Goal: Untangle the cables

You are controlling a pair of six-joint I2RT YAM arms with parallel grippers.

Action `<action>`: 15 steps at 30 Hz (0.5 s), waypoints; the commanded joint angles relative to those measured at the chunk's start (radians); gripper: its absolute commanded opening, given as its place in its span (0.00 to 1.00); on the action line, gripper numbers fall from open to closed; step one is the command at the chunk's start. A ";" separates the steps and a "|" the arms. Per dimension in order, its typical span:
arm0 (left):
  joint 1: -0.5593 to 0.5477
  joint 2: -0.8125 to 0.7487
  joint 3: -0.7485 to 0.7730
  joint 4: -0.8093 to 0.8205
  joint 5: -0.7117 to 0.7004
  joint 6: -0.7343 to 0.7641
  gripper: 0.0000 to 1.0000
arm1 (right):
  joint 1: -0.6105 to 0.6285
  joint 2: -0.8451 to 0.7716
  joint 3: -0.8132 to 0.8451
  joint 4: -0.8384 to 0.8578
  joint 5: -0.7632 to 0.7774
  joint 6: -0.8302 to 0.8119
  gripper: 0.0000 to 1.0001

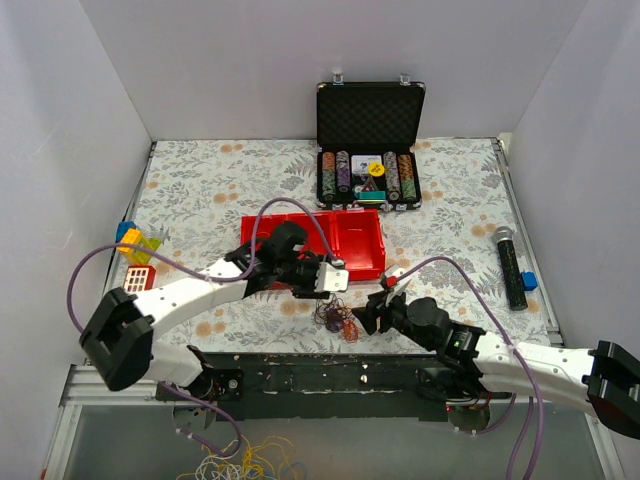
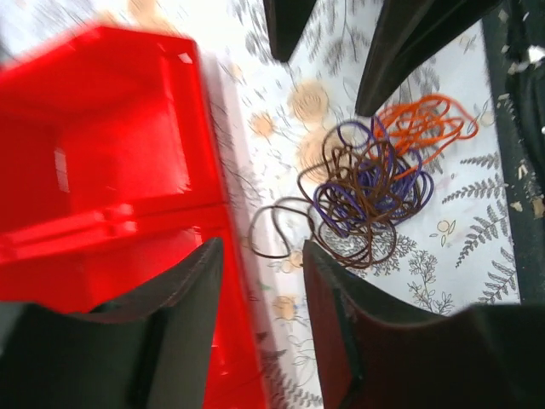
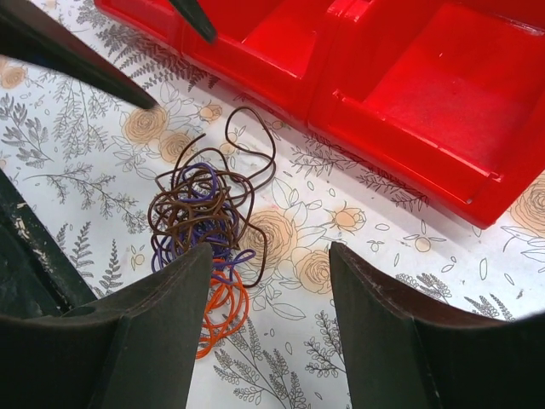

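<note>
The cables (image 1: 338, 318) lie in one small tangle of dark brown, purple and orange wires on the floral cloth near the table's front edge. The tangle shows in the left wrist view (image 2: 375, 189) and in the right wrist view (image 3: 204, 221), with the orange loops (image 3: 223, 311) at one end. My left gripper (image 1: 335, 290) is open and empty just above and left of the tangle, beside the red tray. My right gripper (image 1: 372, 312) is open and empty just right of the tangle, its left finger (image 3: 162, 324) over the orange loops.
A red three-compartment tray (image 1: 365, 262) stands right behind the tangle. An open black case of poker chips (image 1: 368, 175) is at the back. A black cylinder (image 1: 511, 265) lies at the right, small coloured blocks (image 1: 140, 255) at the left. A dark strip (image 1: 330, 375) edges the front.
</note>
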 commanded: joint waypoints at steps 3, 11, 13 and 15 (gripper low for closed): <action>-0.003 0.142 -0.044 0.090 -0.083 -0.027 0.51 | -0.003 -0.003 0.037 0.053 0.002 -0.009 0.66; 0.000 0.213 -0.042 0.165 -0.129 -0.016 0.54 | -0.005 -0.040 0.017 0.066 -0.007 0.003 0.66; 0.000 0.225 -0.034 0.171 -0.119 -0.022 0.53 | -0.005 -0.044 0.014 0.069 -0.013 0.006 0.66; 0.000 0.237 -0.025 0.167 -0.112 -0.031 0.51 | -0.006 -0.048 0.011 0.073 -0.021 0.008 0.66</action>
